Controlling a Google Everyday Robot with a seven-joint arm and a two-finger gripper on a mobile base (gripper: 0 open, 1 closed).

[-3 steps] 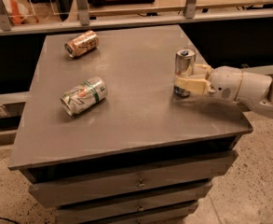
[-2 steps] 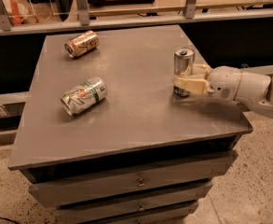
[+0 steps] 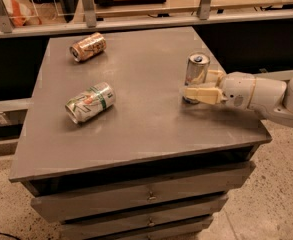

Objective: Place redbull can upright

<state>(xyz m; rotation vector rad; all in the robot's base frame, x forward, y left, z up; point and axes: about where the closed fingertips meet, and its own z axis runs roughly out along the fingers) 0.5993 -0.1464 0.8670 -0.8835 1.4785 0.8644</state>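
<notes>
The gripper has opened since a second ago: the redbull can [image 3: 196,70] stands upright as before, long axis vertical, shiny top facing up, base on the grey table [image 3: 151,129]. It is slim, silver with blue, narrower than the orange can [image 3: 88,46] and the green-banded can [image 3: 90,102], both lying on their sides well beyond the gripper's tip. The gripper [image 3: 201,86] is level with the can's lower half, the can at its very tip; whether it clamps the can cannot be told.
</notes>
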